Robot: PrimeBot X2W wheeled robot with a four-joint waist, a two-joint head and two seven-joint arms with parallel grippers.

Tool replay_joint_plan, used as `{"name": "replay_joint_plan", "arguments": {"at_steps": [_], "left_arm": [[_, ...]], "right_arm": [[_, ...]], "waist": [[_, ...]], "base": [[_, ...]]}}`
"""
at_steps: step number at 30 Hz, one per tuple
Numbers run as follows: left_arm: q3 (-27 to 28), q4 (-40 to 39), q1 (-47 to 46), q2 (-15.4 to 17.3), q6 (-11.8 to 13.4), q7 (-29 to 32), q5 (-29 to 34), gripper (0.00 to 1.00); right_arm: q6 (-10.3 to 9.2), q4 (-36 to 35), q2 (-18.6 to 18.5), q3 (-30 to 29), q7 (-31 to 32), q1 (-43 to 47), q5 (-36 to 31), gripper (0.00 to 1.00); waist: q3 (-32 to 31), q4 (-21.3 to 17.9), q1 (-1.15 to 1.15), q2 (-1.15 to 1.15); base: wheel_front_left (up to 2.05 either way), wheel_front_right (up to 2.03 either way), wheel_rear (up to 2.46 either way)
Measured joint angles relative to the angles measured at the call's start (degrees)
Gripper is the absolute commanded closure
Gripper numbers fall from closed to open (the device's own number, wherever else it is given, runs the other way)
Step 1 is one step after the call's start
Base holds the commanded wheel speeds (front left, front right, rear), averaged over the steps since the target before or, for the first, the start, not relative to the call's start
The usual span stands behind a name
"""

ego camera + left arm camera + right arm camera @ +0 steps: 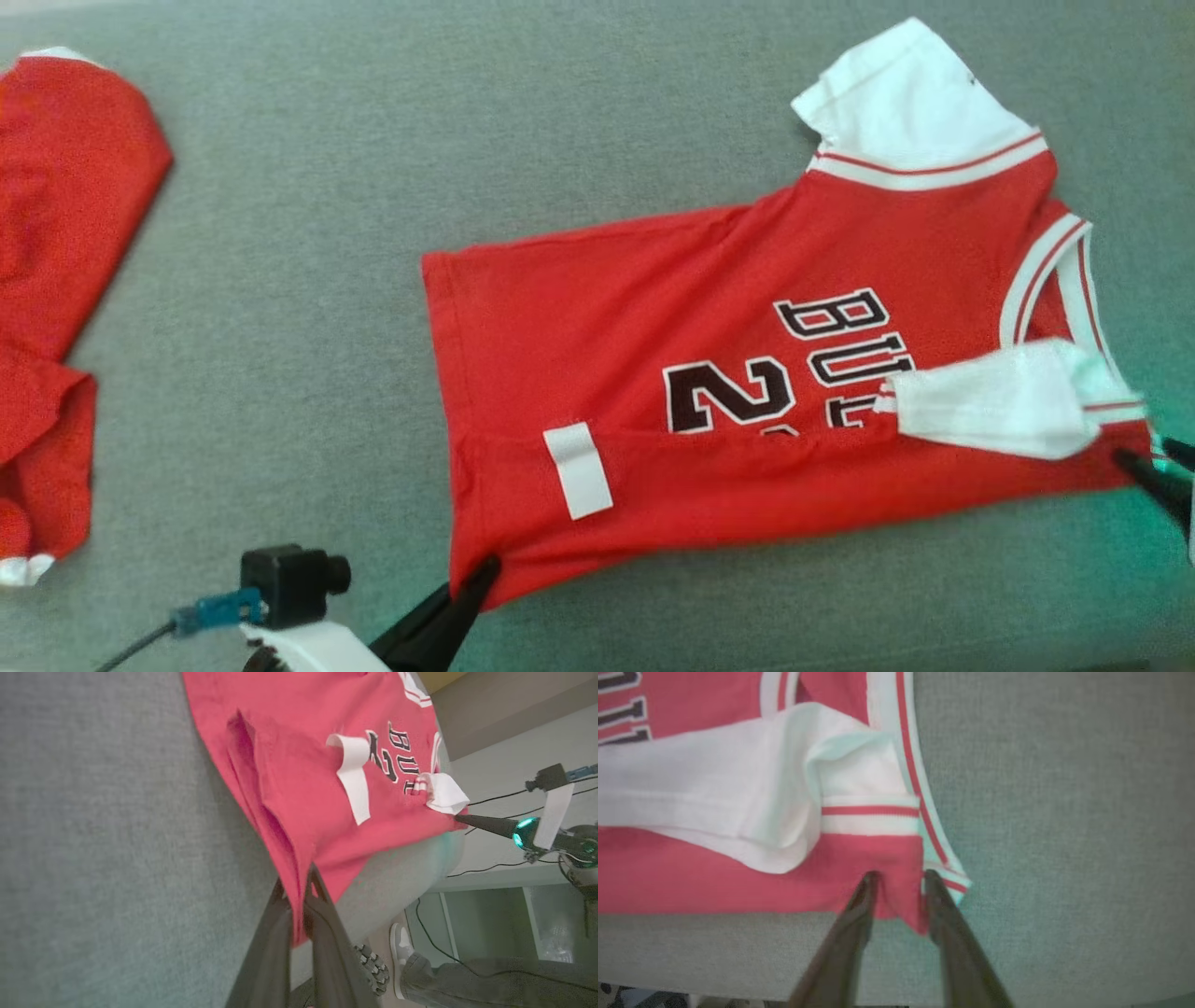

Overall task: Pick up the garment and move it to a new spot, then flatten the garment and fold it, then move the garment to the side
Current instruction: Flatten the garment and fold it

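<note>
Now: left jaws tight on garment (607, 308) hem, right jaws apart around shoulder.

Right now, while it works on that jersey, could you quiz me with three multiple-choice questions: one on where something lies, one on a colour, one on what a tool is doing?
1. Where does the second red garment lie relative to the jersey?
A) apart, far to the robot's left
B) on top of it
C) tucked under it

2. What colour are the jersey's sleeves?
A) black
B) white
C) blue

3. What is the left tool doing?
A) hanging open in the air
B) holding a cable
C) pinching the jersey's bottom corner

Answers:
1 A: it sits at the head view's left edge, with grey surface between the two.
2 B: both sleeves are plain white.
3 C: its fingers are shut on the red cloth.
</note>
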Motion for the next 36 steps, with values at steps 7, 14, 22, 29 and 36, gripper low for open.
{"name": "replay_joint_plan", "arguments": {"at_steps": [7,14,22,29,36], "left_arm": [[-0.10,3.30,-0.03,-0.65,1.57,-2.29,3.05,0.00],[3.07,3.52,-2.86,2.38,4.92,-3.00,7.01,0.00],[1.69,11.92,-25.25,-5.69,5.94,1.54,15.29,0.00],[-2.02,21.93,-34.69,-13.60,2.87,3.93,18.07,0.00],[-3.13,25.46,-38.94,-17.61,0.38,3.78,18.08,0.00]], "right_arm": [[0.00,-4.37,-0.18,-2.09,-1.69,0.83,-0.03,0.00],[-0.01,-5.93,0.11,-3.20,-3.49,-11.13,-1.46,0.00],[0.00,2.97,3.82,1.38,-7.09,-31.93,-11.35,0.00],[-0.01,16.03,6.38,3.27,-13.71,-43.50,-17.42,0.00],[-0.01,26.68,7.64,4.58,-16.41,-46.99,-19.38,0.00]], "waist": [[-1.89,0.32,-0.01,0.00],[-0.34,0.20,0.00,0.00],[6.17,2.89,0.02,-0.01],[11.51,7.46,0.02,-0.01],[14.18,11.05,0.01,-0.01]], "base": [[0.00,0.00,0.00],[0.00,0.00,0.00],[0.00,0.00,0.00],[0.00,0.00,0.00],[0.00,0.00,0.00]]}}
